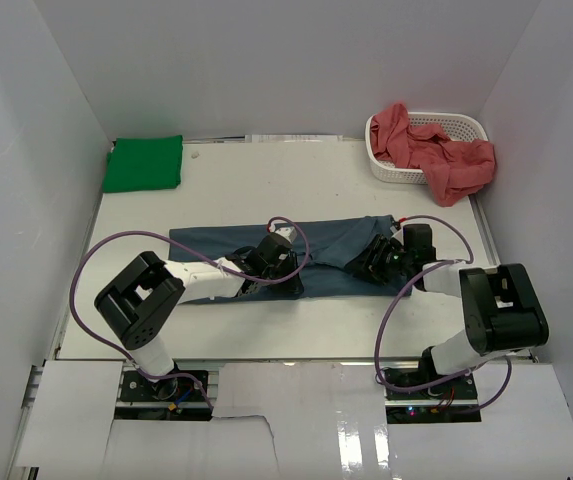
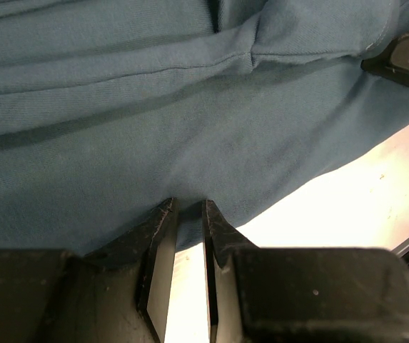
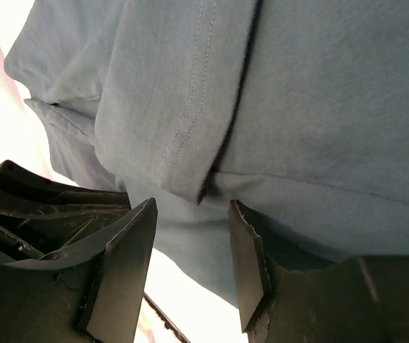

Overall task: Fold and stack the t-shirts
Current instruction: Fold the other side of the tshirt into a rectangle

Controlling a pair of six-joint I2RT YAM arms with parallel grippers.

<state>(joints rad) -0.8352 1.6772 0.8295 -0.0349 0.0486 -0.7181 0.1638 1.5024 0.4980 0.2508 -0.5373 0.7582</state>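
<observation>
The slate blue t-shirt (image 1: pixel 331 250) lies folded into a long strip across the middle of the table. My left gripper (image 1: pixel 276 268) sits low at the strip's near edge, left of centre. In the left wrist view its jaws (image 2: pixel 188 204) stand narrow, holding no cloth between the tips. My right gripper (image 1: pixel 374 262) rests at the strip's right part. In the right wrist view it (image 3: pixel 192 204) stands open, jaws wide on either side of a folded hem of the shirt (image 3: pixel 318 107), not pressing it.
A bright green t-shirt (image 1: pixel 144 163) lies folded at the back left corner. A white perforated basket (image 1: pixel 466 125) at the back right holds salmon red t-shirts (image 1: pixel 446 160), one hanging over its rim. White walls close in the table (image 1: pixel 266 190).
</observation>
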